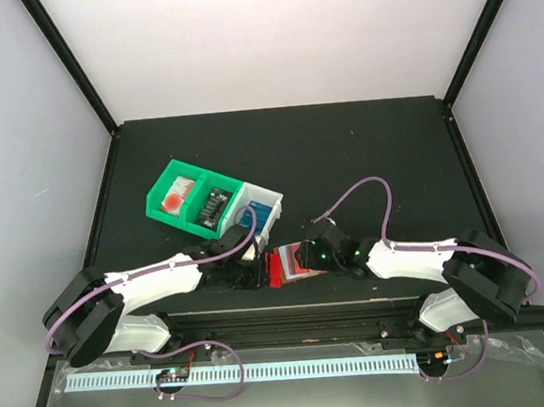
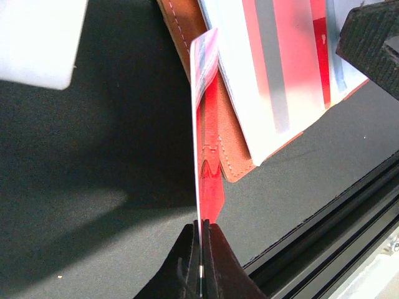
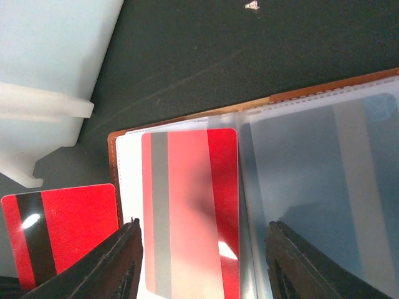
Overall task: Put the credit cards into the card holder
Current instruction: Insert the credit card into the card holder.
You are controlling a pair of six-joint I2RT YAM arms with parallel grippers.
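Credit card [image 2: 210, 156] pinched edge-on by left end effector [image 2: 202, 228], perhaps touching holder [image 2: 237, 163].

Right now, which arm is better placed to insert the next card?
Left, likely: the left gripper pinches a red card beside the card holder; the right gripper is open above it.

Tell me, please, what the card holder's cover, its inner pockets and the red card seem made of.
Card holder cover: brown leather or imitation, matte, stitched along the edge. Inner pockets: thin clear plastic film, faintly glossy; a card shows through. Red card: stiff glossy plastic, thin edge-on, flat though pinched at one end.
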